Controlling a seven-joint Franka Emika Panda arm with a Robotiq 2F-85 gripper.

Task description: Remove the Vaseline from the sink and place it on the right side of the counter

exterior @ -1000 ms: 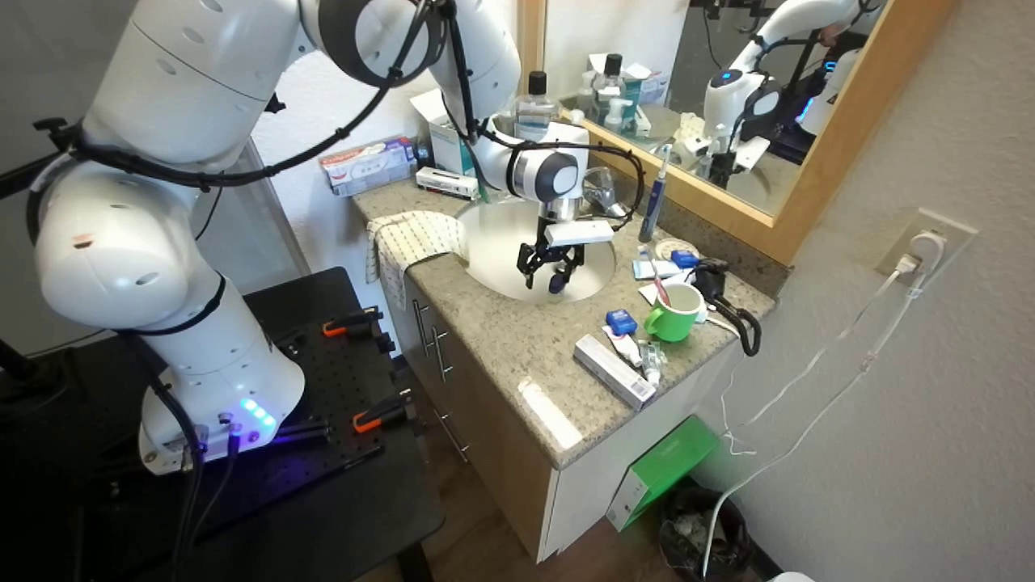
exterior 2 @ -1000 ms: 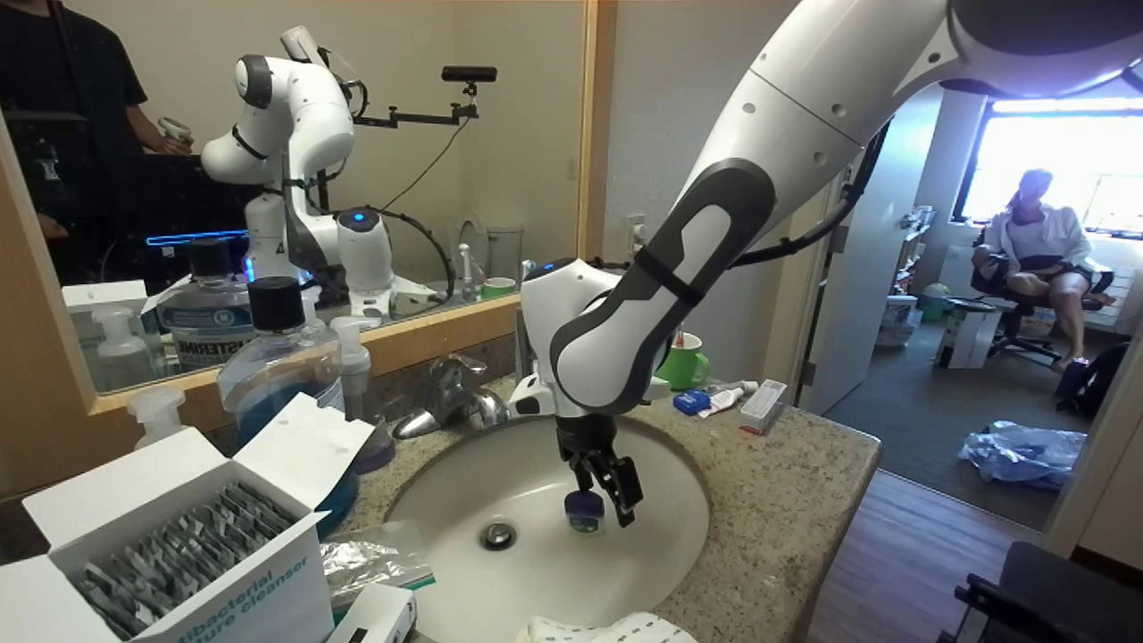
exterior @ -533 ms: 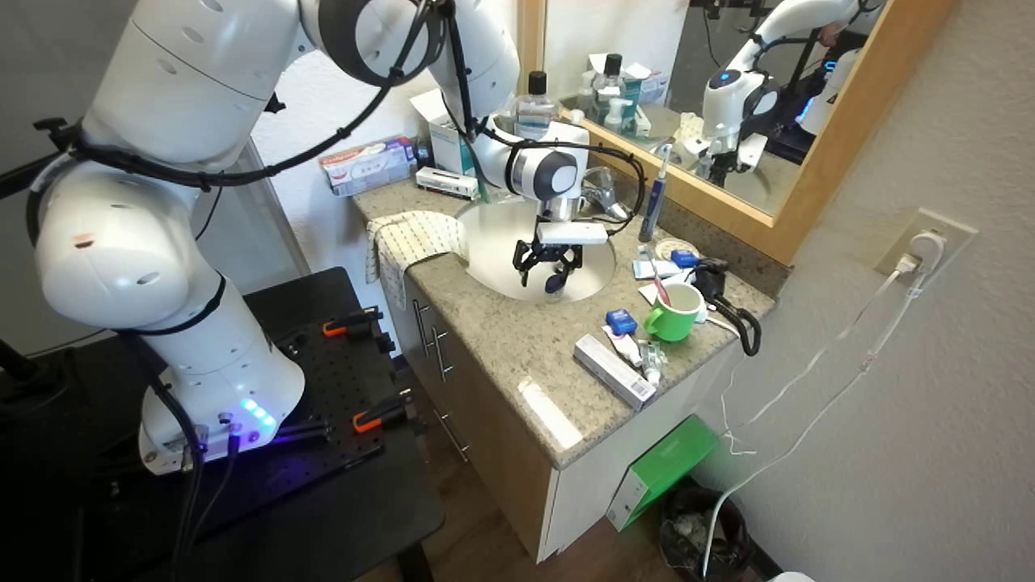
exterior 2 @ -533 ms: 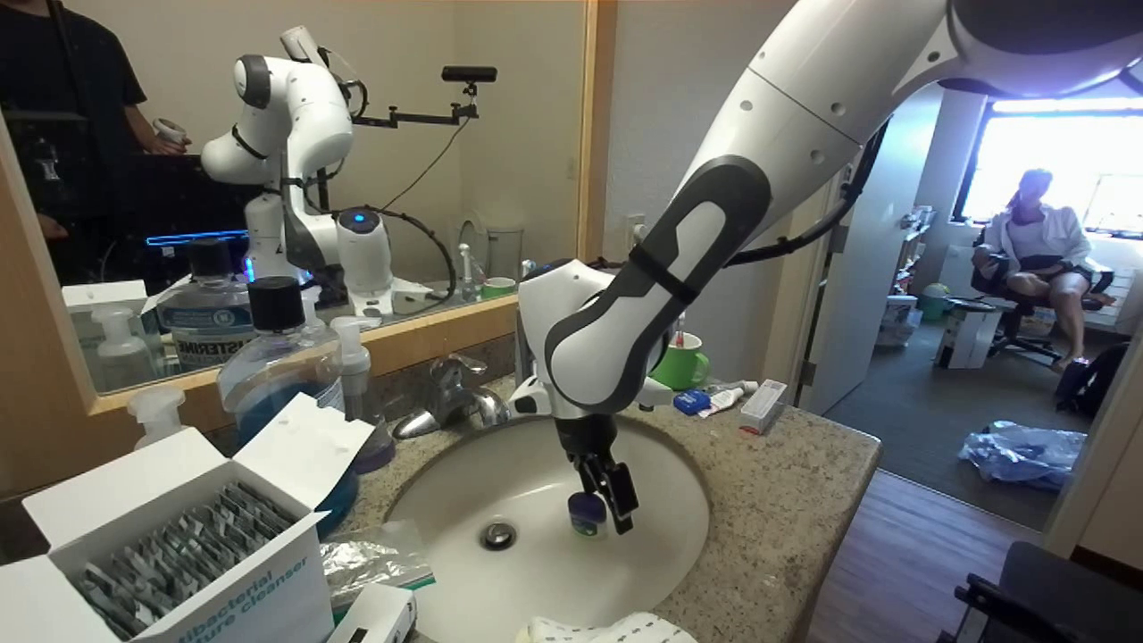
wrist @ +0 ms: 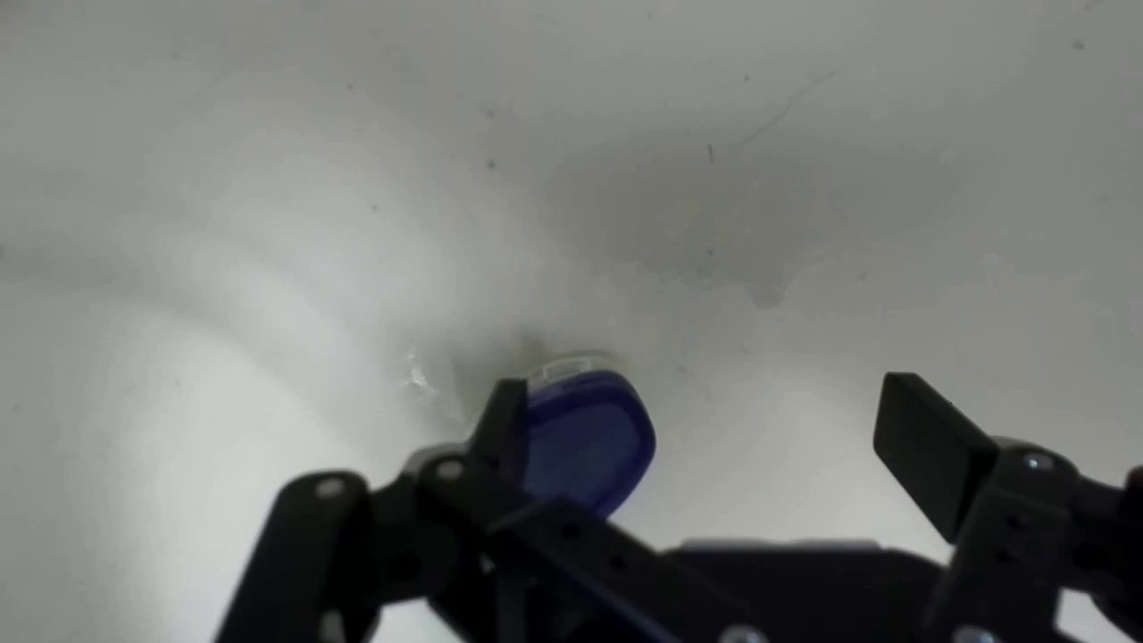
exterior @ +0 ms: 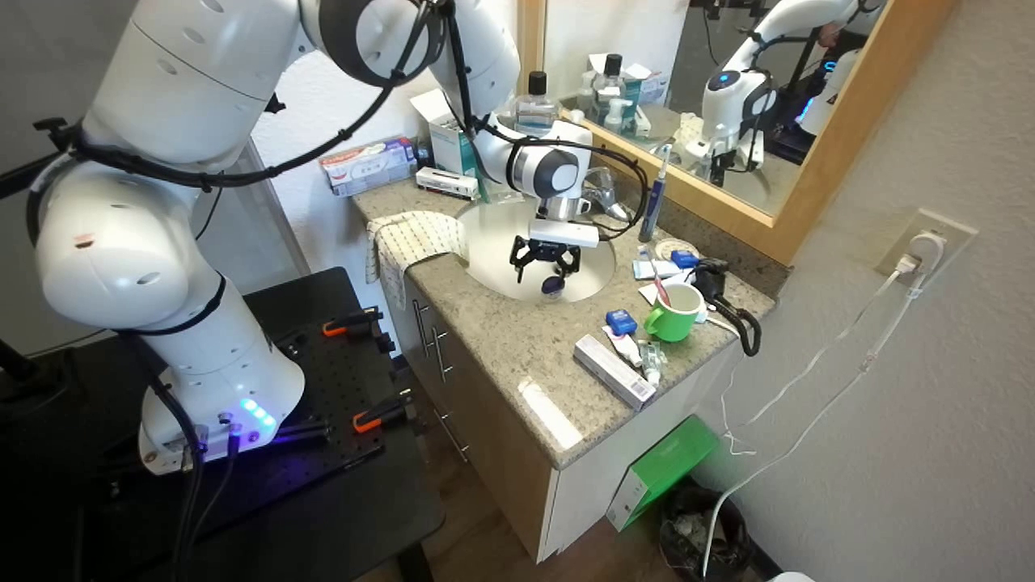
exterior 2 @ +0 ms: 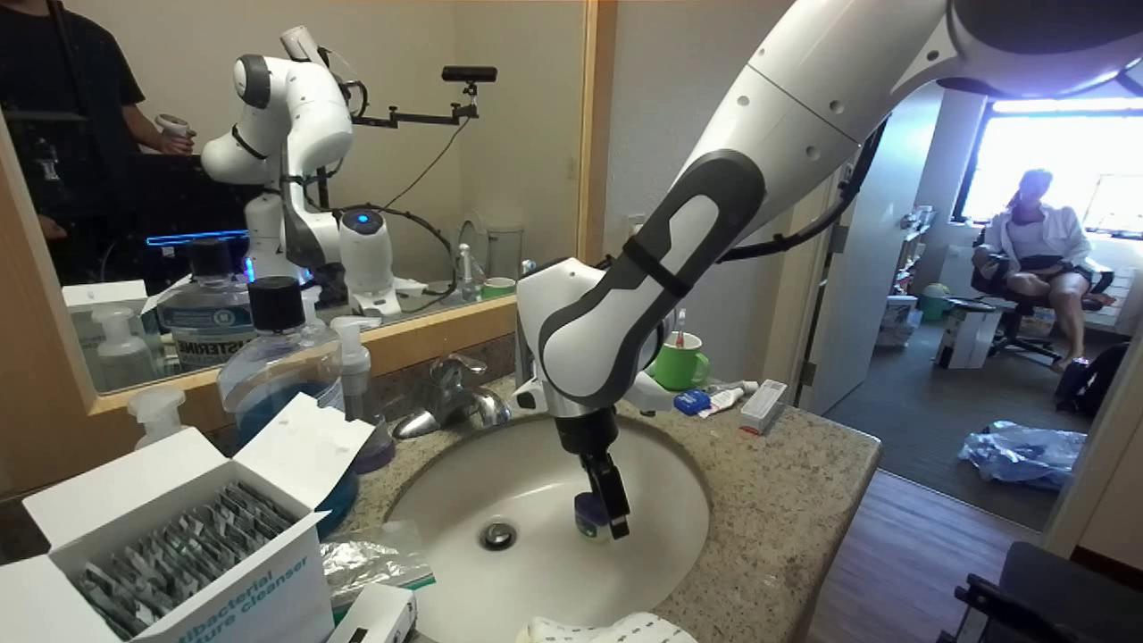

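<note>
claw (wrist: 710,433), spread wide, partly hides the vaseline (wrist: 589,442) in wrist view; drain (exterior 2: 497,536) shows only in an exterior view.

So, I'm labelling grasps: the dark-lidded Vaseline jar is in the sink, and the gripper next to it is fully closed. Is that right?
Not quite: the gripper is open; the wrist view shows its fingers wide apart. The dark-lidded Vaseline jar is in the sink, with the gripper next to it.

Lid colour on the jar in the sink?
The lid is dark purplish blue; the wrist view shows it best.
</note>
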